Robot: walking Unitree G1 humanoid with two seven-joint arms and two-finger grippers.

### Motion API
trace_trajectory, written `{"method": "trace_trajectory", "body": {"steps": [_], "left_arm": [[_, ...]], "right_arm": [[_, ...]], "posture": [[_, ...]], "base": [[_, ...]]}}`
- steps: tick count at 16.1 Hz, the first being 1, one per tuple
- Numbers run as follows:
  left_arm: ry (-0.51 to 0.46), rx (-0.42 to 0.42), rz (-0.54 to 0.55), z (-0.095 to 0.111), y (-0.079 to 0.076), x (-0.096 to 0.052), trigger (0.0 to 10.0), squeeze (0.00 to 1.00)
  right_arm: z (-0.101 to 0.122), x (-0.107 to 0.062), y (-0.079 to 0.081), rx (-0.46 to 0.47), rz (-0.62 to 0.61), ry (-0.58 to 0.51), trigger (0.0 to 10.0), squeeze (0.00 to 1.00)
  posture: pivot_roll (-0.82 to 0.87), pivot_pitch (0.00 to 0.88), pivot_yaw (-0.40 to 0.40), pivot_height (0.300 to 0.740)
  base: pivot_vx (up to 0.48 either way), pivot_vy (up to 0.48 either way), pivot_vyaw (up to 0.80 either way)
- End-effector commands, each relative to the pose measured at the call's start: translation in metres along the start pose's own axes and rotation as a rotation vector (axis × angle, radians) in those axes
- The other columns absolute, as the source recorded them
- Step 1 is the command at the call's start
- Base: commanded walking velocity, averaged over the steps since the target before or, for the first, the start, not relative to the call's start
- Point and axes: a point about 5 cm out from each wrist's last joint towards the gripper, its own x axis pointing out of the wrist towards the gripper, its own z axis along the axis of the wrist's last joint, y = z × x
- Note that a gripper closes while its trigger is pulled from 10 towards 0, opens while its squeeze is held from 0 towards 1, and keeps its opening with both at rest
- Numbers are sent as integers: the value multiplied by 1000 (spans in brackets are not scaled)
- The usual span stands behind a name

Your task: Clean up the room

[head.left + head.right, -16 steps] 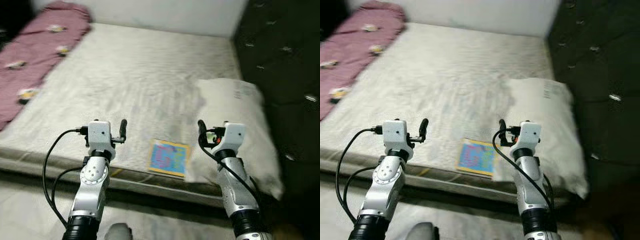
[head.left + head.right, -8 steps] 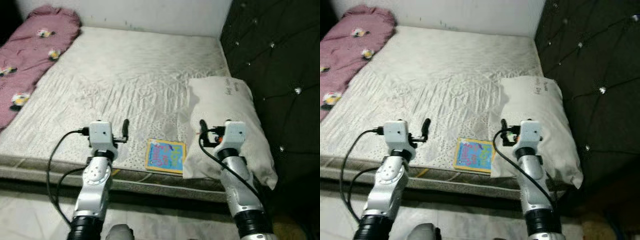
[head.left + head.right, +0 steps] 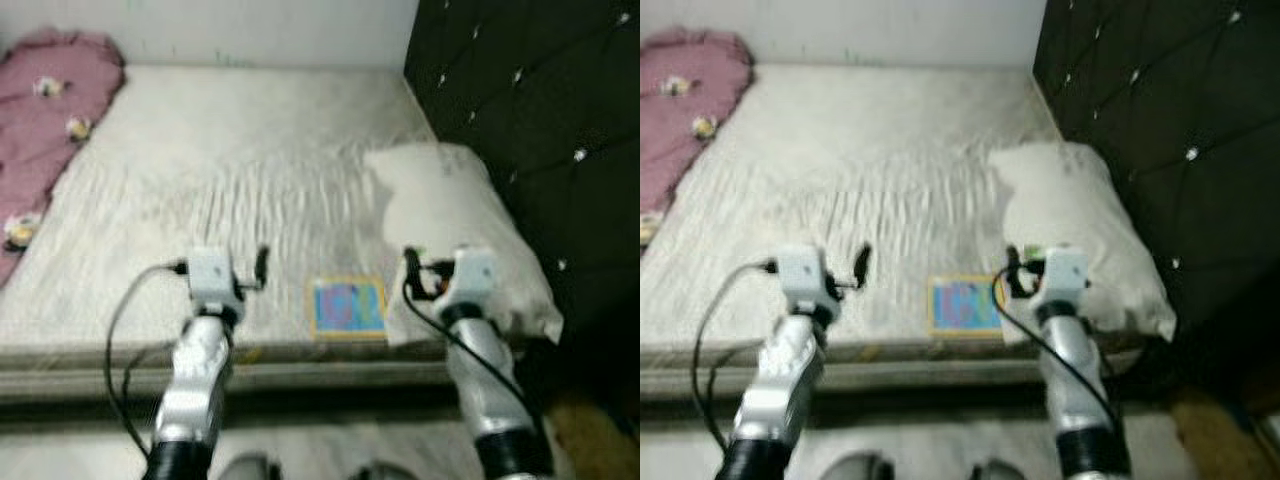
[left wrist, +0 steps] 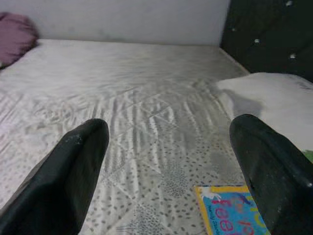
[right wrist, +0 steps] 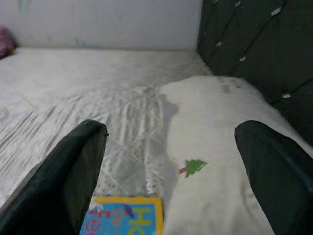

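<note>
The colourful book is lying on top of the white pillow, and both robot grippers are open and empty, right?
Not quite. The colourful yellow-edged book lies flat on the white quilted mattress, beside the white pillow, as the left eye view shows. The left gripper and right gripper are indeed open and empty.

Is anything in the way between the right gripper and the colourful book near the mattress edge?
Nothing visible blocks it. The right gripper, fingers apart, hangs above the near edge of the mattress, with the book lying flat and bare just to its left. The white pillow lies beside the book's right edge, seemingly touching it, not over it.
</note>
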Motion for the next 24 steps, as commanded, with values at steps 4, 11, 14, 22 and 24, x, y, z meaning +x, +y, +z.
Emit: {"method": "trace_trajectory", "body": {"steps": [4, 11, 14, 22, 24], "left_arm": [[-29, 15, -4, 9, 3, 4, 10000, 0], [-69, -27, -48, 15, 0, 3, 10000, 0], [-71, -49, -61, 14, -3, 3, 10000, 0], [-45, -80, -47, 12, -2, 5, 10000, 0], [-44, -84, -47, 12, -2, 5, 10000, 0]], "right_arm": [[7, 3, 6, 14, 22, -19, 10000, 0], [8, 6, 7, 5, 28, -17, 10000, 0], [8, 6, 6, 1, 32, -15, 10000, 0], [8, 8, 6, -1, 26, -11, 10000, 0], [8, 8, 6, -1, 24, -10, 10000, 0]], "posture": [[-1, 7, -28, 740], [-5, 1, -33, 740], [-7, 1, -35, 740], [-6, 1, -33, 740], [-5, 2, -33, 740]], "base": [[0, 480, 0], [0, 0, 0], [0, 0, 0], [0, 166, 0], [0, 480, 0]]}}
